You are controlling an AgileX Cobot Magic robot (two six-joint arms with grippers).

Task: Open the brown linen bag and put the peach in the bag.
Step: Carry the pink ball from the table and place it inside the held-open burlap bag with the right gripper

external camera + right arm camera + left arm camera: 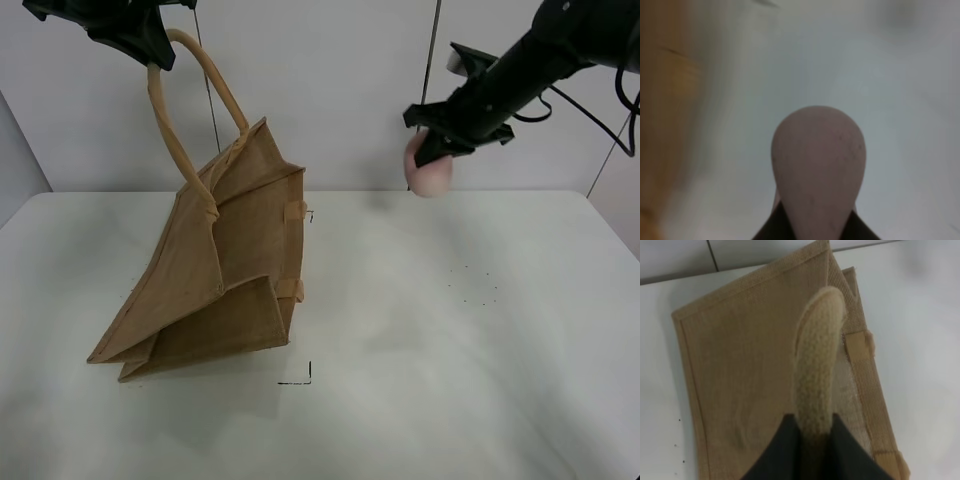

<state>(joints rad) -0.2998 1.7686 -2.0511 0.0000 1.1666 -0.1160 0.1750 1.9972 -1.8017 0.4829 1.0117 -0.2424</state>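
- A broad white table (pixel 480 400) fills the space in front of me, its top matte and its far corners rounded.
- Two small black corner marks are drawn on the tabletop, one farther back (pixel 309 216) and one nearer the front (pixel 303 378).
- A loose scatter of tiny dark specks (pixel 478 290) sits on the right half of the table.
- Behind the table stands a plain pale wall (pixel 330 90), crossed by thin dark vertical lines (pixel 212 110).
- At the far left a greyer panel (pixel 15 150) angles in toward the table's edge.
- The light is even and diffuse; shadows on the tabletop are faint and soft-edged.
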